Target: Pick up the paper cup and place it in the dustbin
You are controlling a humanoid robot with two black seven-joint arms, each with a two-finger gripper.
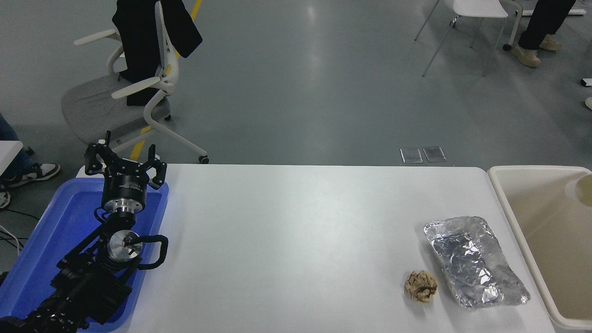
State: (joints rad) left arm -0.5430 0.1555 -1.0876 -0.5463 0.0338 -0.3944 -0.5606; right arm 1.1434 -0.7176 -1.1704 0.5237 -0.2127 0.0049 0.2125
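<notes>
At the lower left the parked left gripper (124,163) hangs over the blue plastic tray (46,240) with its fingers spread and nothing between them, well apart from the work and no threat to it. Moving right across the white table (296,222), a crumpled brown paper ball (421,286) sits just beside a crinkled foil tray (474,261), both near the rim of the dustbin (502,194). Only a sliver of the paper cup (583,190) shows at the right edge, above the bin's beige inside, its pale cream mouth turned toward the camera. The right gripper is out of view, so its hold on the cup cannot be told. The risk, as I judge it, lies in the release: a light cup let go tilted or too near the rim could tumble out or bounce off, and an arm swinging back low could sweep the foil tray or paper ball off the table.
</notes>
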